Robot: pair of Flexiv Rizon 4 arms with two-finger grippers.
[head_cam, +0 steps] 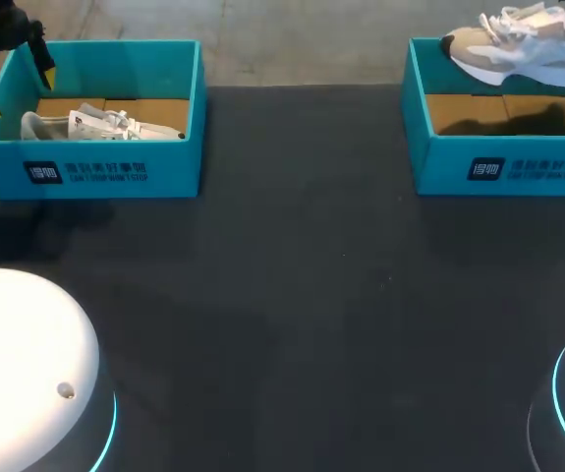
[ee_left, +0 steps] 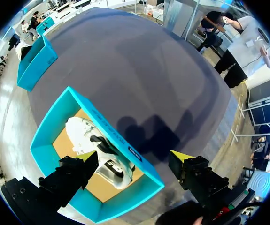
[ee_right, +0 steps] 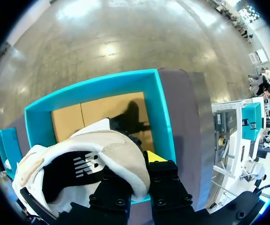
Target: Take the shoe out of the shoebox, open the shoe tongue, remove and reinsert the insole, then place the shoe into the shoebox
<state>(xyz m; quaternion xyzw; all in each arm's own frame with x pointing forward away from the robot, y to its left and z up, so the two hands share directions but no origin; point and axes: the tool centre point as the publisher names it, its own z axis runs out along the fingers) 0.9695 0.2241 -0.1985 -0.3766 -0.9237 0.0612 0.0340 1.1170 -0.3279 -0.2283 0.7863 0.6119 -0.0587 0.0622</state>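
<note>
Dark table (head_cam: 311, 295) — shoe (head_cam: 518, 49) above right shoebox (head_cam: 503, 167)

Dark table (head_cam: 292, 295), teal left shoebox (head_cam: 105, 172) and teal right shoebox (head_cam: 508, 172) well apart along its far edge.

Both arms stationed at the table's far corners.
Left gripper (ee_left: 135, 161): fingers spread wide apart, pointing down. Right gripper (ee_right: 137, 164): clamped on the shoe (ee_right: 92, 150), holding it aloft.
</note>
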